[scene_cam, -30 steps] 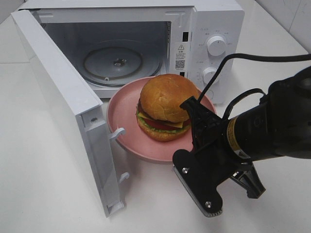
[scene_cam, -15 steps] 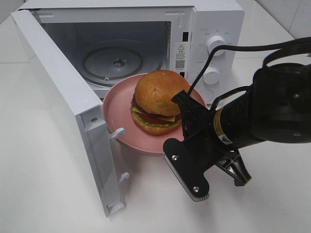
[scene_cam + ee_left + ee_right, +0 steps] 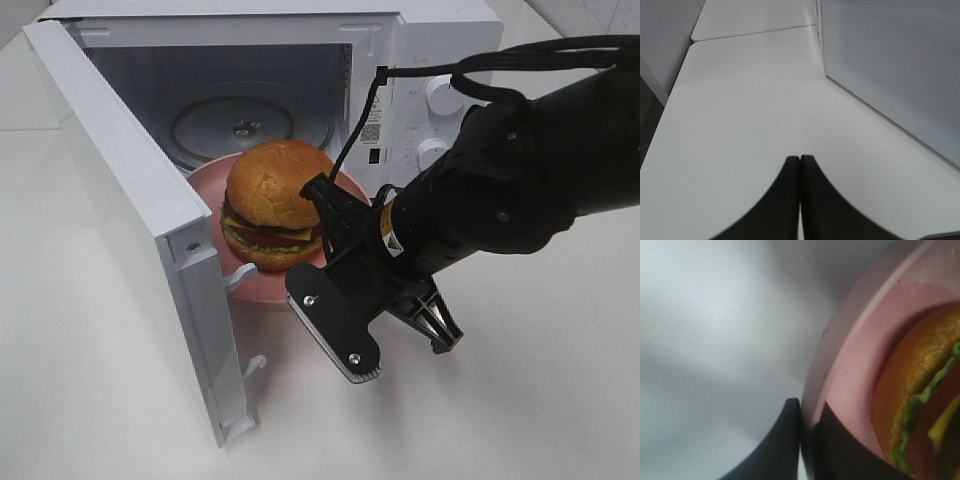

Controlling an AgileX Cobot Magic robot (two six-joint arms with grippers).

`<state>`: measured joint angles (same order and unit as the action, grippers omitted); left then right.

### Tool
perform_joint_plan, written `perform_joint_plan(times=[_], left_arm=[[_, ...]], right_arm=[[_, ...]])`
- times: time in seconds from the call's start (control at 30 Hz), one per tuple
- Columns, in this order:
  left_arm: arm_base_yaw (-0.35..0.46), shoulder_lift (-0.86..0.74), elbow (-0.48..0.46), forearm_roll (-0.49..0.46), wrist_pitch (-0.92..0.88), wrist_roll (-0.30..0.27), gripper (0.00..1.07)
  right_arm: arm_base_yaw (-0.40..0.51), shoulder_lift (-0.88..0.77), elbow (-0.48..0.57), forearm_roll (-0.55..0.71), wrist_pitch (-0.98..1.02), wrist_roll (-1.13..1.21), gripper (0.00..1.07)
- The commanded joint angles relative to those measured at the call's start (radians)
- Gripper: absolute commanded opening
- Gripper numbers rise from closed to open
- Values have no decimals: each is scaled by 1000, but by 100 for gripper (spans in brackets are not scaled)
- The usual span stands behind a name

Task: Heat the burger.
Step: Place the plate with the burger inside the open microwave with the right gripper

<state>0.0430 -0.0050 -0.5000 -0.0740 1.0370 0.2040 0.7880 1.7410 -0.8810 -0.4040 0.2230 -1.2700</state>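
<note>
The burger (image 3: 272,203), with a golden bun and red and green filling, sits on a round pink plate (image 3: 206,180). The plate hangs at the mouth of the open microwave (image 3: 440,40), its far edge over the sill. My right gripper (image 3: 325,218) is shut on the plate's near-right rim. In the right wrist view the dark fingers (image 3: 787,440) pinch the pink plate's rim (image 3: 840,340) in my right gripper (image 3: 807,417), with the burger (image 3: 920,400) beside them. My left gripper (image 3: 800,162) is shut on nothing above bare table, beside the microwave's outer wall (image 3: 890,60).
The microwave door (image 3: 130,200) swings out to the left, and its latch hooks (image 3: 243,272) sit close to the plate. A glass turntable (image 3: 240,125) lies inside the cavity. Two knobs (image 3: 445,95) are on the right panel. The right arm's black cable (image 3: 520,60) arcs over the microwave.
The right gripper has carried the plate and burger leftward and toward the microwave opening. The plate's far edge now overlaps the cavity's sill. The left gripper shows no earlier frames.
</note>
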Motion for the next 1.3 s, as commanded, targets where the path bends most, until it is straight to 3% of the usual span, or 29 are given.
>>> perform_joint_plan(times=[0.03, 0.23, 0.6, 1.3], left_arm=[[-1, -20, 3, -5, -1, -1, 0], [-1, -20, 3, -5, -1, -1, 0], [-1, -20, 3, -5, -1, -1, 0], [-1, -20, 3, -5, -1, -1, 0]], right_arm=[[-26, -7, -38, 91, -36, -112, 0], [-93, -7, -71, 154, 25, -209, 0], [-93, 4, -130, 163, 52, -238, 0], [-116, 167, -359, 164, 152, -270, 0]])
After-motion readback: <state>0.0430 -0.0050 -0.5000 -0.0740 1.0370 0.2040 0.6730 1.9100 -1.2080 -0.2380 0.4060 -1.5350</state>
